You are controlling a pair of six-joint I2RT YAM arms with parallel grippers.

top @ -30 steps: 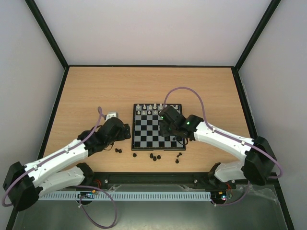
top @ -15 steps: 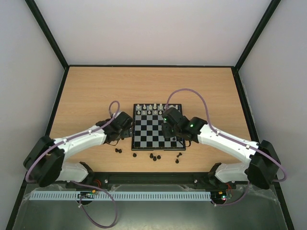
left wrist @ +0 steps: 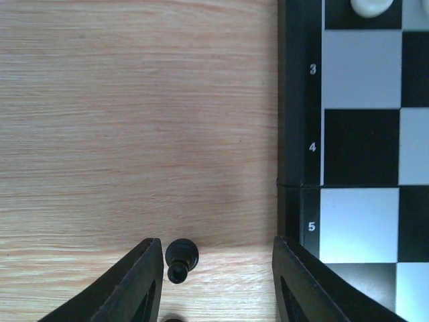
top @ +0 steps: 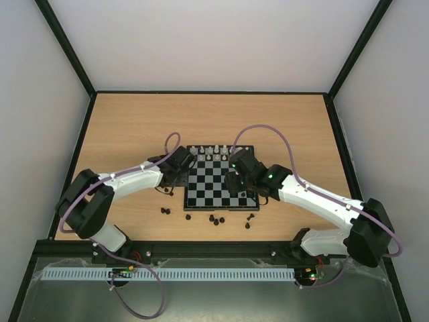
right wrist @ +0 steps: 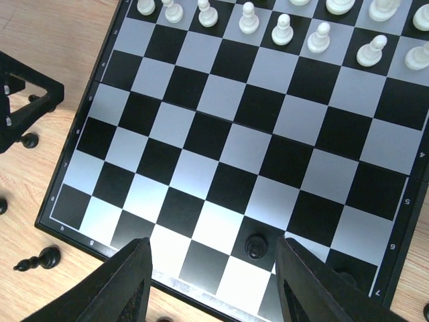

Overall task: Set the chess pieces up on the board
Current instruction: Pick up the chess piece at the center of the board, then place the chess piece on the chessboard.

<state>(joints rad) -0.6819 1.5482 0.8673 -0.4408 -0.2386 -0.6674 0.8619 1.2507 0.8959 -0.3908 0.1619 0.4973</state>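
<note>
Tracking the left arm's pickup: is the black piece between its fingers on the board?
No, the black piece sits on the wooden table beside the board, within the open left gripper.

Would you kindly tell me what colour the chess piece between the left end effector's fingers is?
The chess piece is black, clearest in the left wrist view.

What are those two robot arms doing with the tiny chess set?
They're setting up a chess game. The white pieces stand in rows at the far side of the board. The left gripper hangs open beside the board, with a black pawn on the table between its fingers. The right gripper is open above the board, over a black piece standing there. More black pieces wait on the table by its near edge.
</note>
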